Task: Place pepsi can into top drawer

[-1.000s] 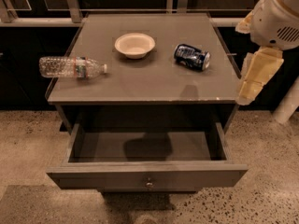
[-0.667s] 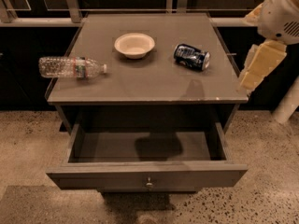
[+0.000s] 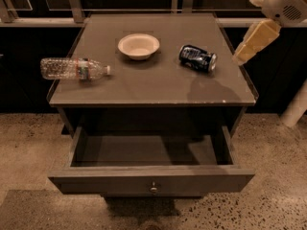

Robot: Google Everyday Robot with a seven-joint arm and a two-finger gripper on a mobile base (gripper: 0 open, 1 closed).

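Far left, a clear plastic water bottle point(image 3: 72, 68) w/ a white cap lies on its side on the flat grey cabinet top point(image 3: 158, 87), its base poking out past the left edge. Next over, a small round white bowl point(image 3: 138, 46) sits upright near the back-middle. Below the top, the wide shallow grey top drawer point(image 3: 120, 180) is pulled out, w/ a small round metal knob point(image 3: 153, 188) at centre of the front panel. Right of the bowl, the dark blue pepsi can point(image 3: 197, 58) lies on its side on the top, not in the drawer. Far right, the cream-coloured gripper point(image 3: 241, 57) hangs over the right edge, near the can but apart from it, holding nothing. It's released tbh.
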